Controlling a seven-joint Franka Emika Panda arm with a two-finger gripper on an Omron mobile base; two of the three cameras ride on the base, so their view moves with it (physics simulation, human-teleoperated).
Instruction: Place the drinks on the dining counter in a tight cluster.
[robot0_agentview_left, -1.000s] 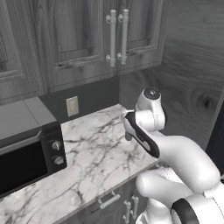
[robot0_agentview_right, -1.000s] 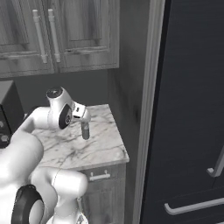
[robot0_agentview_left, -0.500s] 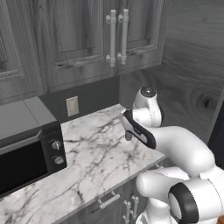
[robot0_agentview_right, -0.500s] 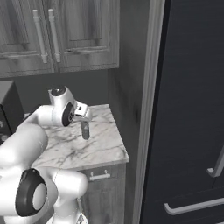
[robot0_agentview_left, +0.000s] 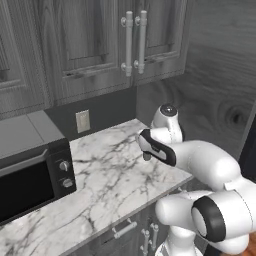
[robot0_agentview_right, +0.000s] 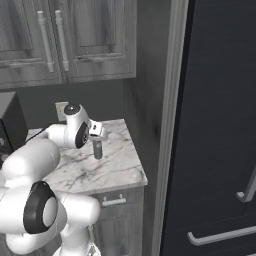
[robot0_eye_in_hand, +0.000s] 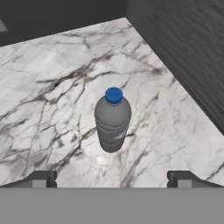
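Two spread fingers — grey bottle beyond

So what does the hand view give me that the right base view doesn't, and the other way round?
Hand view alone: the grey bottle's blue cap and the gripper wide open, fingertips either side of it and short of it. Right base view alone: the tall dark fridge door, the upper cabinets and the drawer under the counter. Both: the small grey bottle standing upright on the marble counter near the side wall.
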